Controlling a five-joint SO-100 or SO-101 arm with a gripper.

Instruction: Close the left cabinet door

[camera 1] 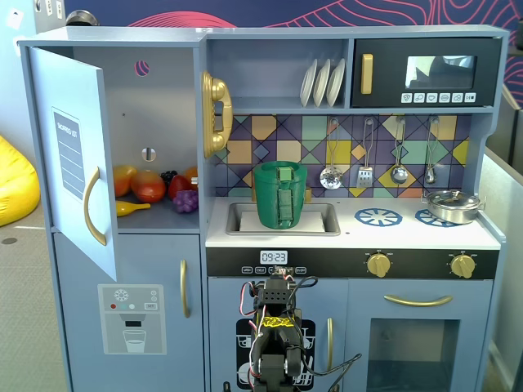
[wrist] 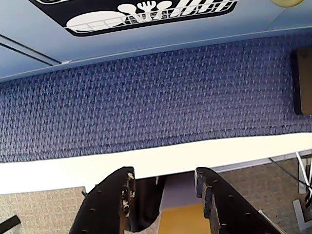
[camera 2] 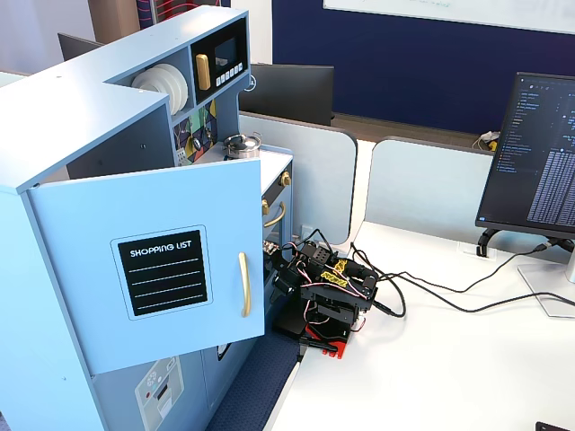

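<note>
One door open: the left cabinet door (camera 1: 78,155) stands swung out at upper left of a fixed view, so toy fruit (camera 1: 151,186) shows inside; I judge closing has not begun.
Arm posture: I see the arm (camera 1: 276,335) folded low at bottom centre, well apart from the door.
Gripper: gripper (wrist: 163,187) spread, holding nothing, aimed at blue carpet (wrist: 146,107).
Side view adds: chalkboard face (camera 2: 167,272) and gold handle (camera 2: 243,284), foreshortened from the front.
Wrist view adds: finger gap only.

left cabinet door (camera 1: 82,159) swung open, toy fruit (camera 1: 147,186) inside
</note>
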